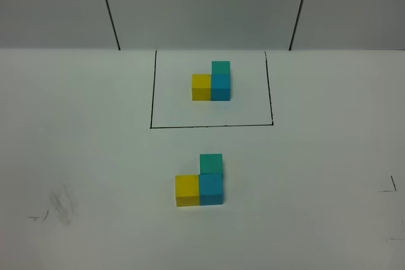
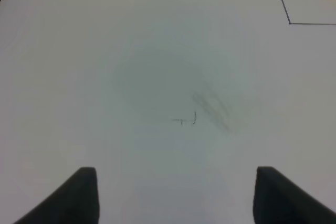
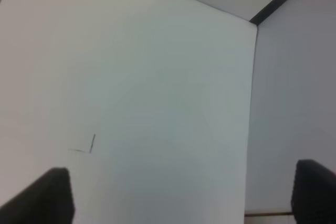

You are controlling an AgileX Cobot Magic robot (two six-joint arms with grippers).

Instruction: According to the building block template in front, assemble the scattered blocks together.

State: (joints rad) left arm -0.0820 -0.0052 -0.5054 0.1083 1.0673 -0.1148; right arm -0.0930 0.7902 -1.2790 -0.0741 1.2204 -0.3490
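- Your near cluster (image 1: 200, 181) of three cubes sits on the table (image 1: 76, 156) in the middle, in front of the black-outlined rectangle (image 1: 212, 88): the yellow cube (image 1: 187, 191) touches the blue cube (image 1: 211, 189) on its left, and the teal cube (image 1: 211, 163) sits right behind the blue one.
- Compare it with the template (image 1: 212, 81) inside the rectangle, farther back: yellow left of blue, teal behind blue. The two arrangements match, so I judge the assembly done or all but done.
- The rectangle holds only the template; the near cluster lies wholly outside it, well apart from its front line.
- Neither arm shows in the high view; both are drawn away from the cubes. The cluster has no clear long axis beyond its yellow-to-blue row, which runs across the table.
- Your left gripper (image 2: 176, 195) looks down on bare table with a pencil mark (image 2: 185, 119). Only a corner of the rectangle and a sliver of yellow appear at the edge of its view. Its fingers stand apart with nothing between them.
- Your right gripper (image 3: 184, 192) faces the table's far corner by the wall (image 3: 294, 87), away from the cubes. Its fingers are spread, holding nothing.
- Which arm is nearer you cannot tell from these views; the next move looks like simply parking.
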